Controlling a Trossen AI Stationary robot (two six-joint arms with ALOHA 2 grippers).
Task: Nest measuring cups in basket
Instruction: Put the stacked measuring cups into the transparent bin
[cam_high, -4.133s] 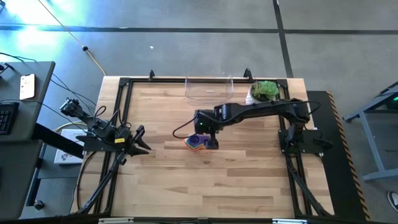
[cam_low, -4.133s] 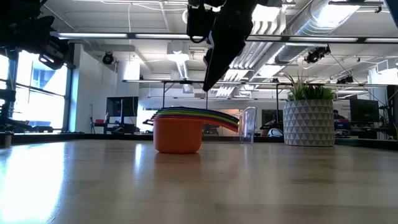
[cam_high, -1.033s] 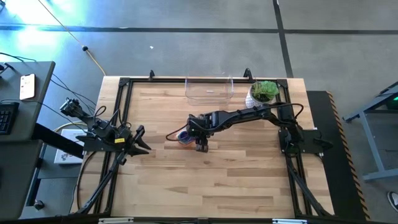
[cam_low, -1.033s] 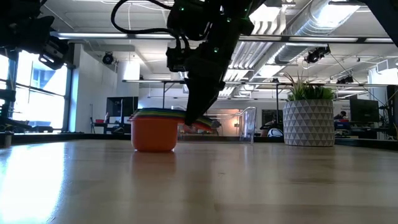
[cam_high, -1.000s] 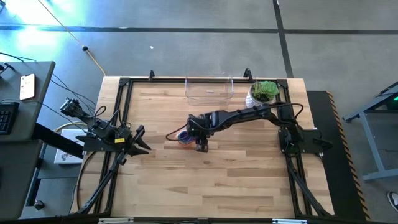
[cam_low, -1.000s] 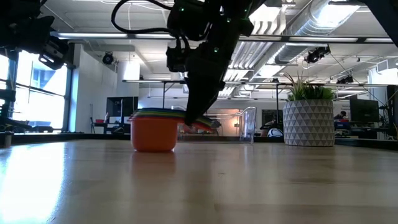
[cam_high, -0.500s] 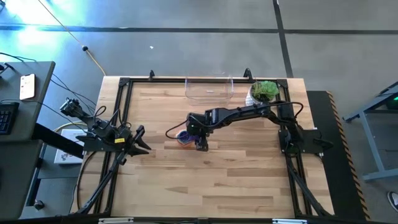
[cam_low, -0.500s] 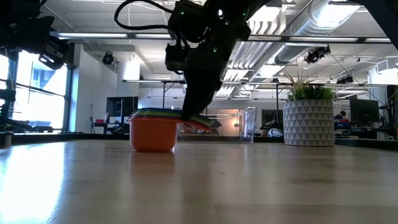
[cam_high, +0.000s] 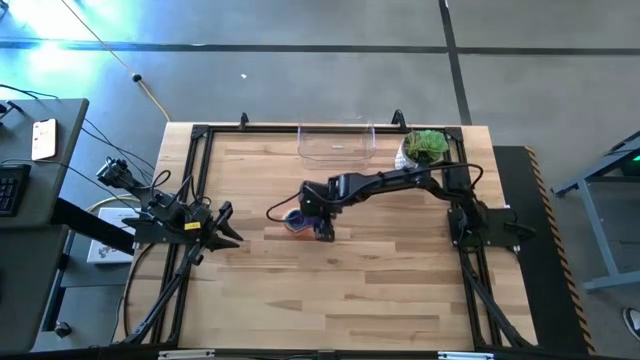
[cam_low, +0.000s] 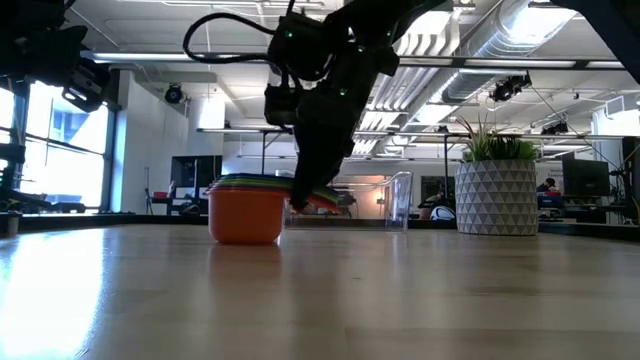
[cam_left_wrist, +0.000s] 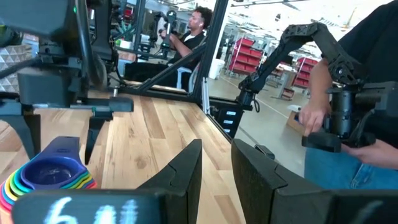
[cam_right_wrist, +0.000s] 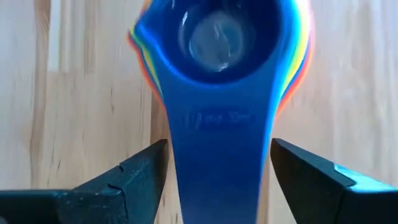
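The measuring cups sit nested in one stack on the table's middle. The orange outer cup rests by its base on the wood, and a blue cup is on top. My right gripper points steeply down, open, with one finger on either side of the stacked handles. The clear basket stands at the far edge. My left gripper waits open at the table's left edge. My right gripper's fingers stand close beside the top handle's two long edges, coming from above and lying across the handles. I cannot tell whether they touch it. The stack stays on the table.
A white pot with a green plant stands right of the basket at the far right corner. A black frame rims the table. Beyond the table, a person holds a device.
My right gripper has tipped slightly over the handles. The stack of cups has shifted a little.
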